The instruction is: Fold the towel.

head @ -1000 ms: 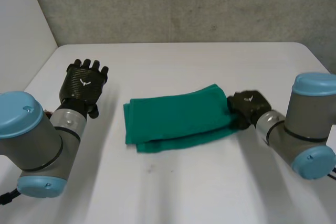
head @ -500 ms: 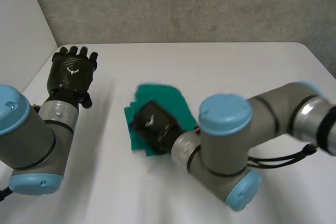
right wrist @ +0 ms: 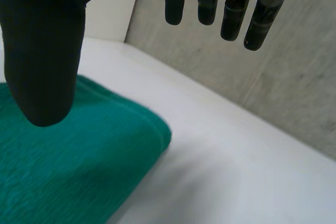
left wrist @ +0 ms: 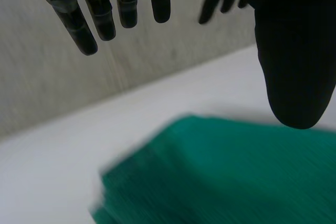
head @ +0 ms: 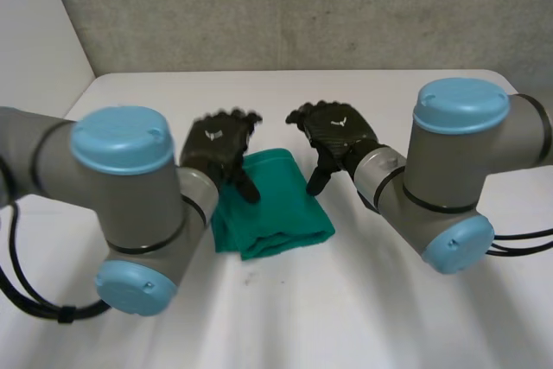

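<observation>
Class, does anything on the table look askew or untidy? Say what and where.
The green towel is folded unevenly: along its near edge a lower layer pokes out past the top one. The left hand and right hand hover open over its far edge.

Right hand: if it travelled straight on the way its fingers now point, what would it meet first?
Probably nothing near: beyond the fingers of the right hand lies bare table, then the grey wall. The towel sits under its thumb, off that line. Depth is unclear.

We see grey arms (head: 436, 174) with light-blue caps (head: 462, 103). The left hand (head: 220, 146) and right hand (head: 335, 131) are black, each with a white emblem.
</observation>
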